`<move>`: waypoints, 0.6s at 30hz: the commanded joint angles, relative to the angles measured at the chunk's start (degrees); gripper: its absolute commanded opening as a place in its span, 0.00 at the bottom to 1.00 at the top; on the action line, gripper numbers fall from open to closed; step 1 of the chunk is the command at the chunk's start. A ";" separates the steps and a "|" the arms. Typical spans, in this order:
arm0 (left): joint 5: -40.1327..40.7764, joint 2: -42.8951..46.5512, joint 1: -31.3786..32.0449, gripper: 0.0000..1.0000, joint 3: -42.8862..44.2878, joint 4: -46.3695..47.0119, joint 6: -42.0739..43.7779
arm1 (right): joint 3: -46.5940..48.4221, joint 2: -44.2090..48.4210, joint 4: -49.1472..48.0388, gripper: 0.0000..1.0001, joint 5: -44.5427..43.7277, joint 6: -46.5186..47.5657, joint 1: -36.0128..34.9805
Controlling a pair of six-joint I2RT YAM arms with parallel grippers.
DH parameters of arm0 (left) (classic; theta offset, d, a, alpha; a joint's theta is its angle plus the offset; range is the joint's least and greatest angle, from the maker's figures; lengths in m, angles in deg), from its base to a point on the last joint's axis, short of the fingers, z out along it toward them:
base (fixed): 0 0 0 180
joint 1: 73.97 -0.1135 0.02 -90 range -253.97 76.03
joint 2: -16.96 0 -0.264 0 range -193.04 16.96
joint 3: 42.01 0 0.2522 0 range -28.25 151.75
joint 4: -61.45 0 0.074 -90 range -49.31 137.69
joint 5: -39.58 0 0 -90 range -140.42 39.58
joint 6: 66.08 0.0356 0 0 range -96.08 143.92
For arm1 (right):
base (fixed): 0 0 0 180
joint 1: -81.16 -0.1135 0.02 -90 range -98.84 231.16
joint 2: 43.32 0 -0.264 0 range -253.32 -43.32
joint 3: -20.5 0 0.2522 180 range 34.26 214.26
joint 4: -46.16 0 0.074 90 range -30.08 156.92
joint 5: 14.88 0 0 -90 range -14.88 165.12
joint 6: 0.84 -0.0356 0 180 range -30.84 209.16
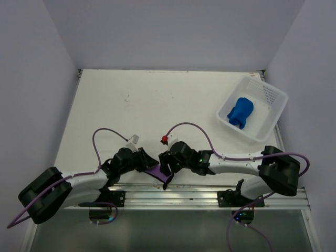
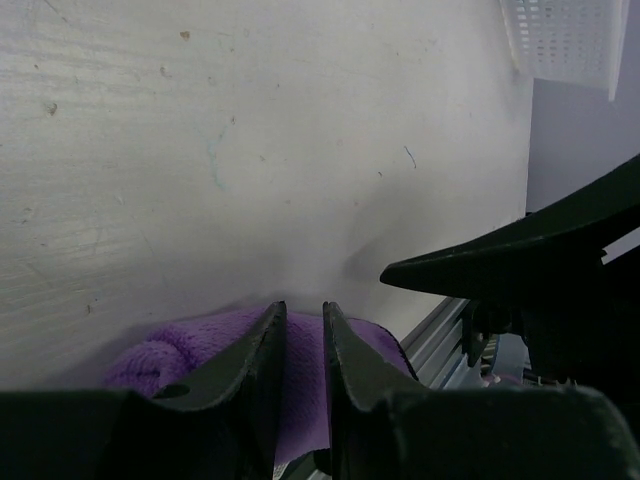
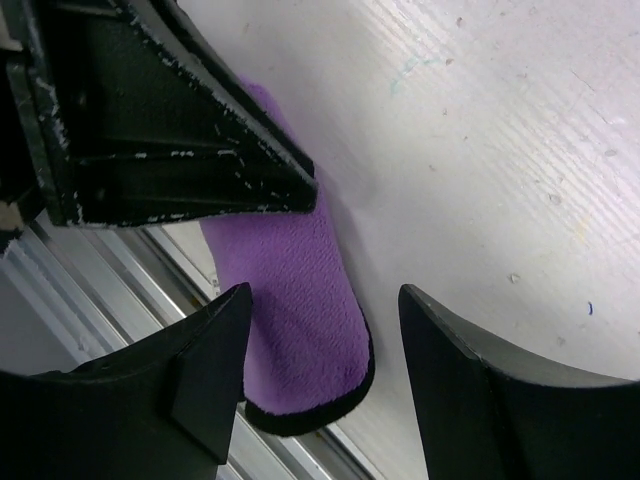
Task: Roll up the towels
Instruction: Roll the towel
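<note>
At the worktop's near edge, beside the metal rail (image 1: pixel 199 194), the purple towel (image 3: pixel 300 290) lies rolled. The left claw (image 2: pixel 302 312) is clenched on one end and the right claw (image 3: pixel 325 300) is spread open astride it. The blue towel (image 1: pixel 240 112) sits rolled in the white basket (image 1: pixel 273 102), far right. Rolling looks done; the next move is likely carrying the purple roll over without unravelling it. Scuffed white worktop (image 1: pixel 157 105), pale walls.

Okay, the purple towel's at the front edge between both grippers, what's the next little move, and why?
Probably move the right gripper in a little toward the left one and close it on the purple towel. Its jaws stand open around the roll's trimmed end, gripping nothing, while the left gripper appears to pinch the towel between narrow jaws. The towel already looks rolled.
</note>
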 commanded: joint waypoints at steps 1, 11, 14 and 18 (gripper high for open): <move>1.51 0.41 0.55 0.25 -3.57 -2.58 0.95 | -0.09 -2.65 -4.96 0.64 4.07 -1.38 1.44; 1.51 0.23 0.55 0.25 -3.75 -2.40 0.86 | -2.81 -4.86 -12.62 0.68 12.07 -4.98 1.70; 1.51 0.23 0.55 0.25 -3.75 -2.23 0.86 | -3.25 -5.64 -13.59 0.68 12.69 -5.25 1.70; 1.51 0.23 0.55 0.25 -3.75 -2.14 0.86 | -3.43 -7.23 -13.94 0.68 12.78 -5.42 1.70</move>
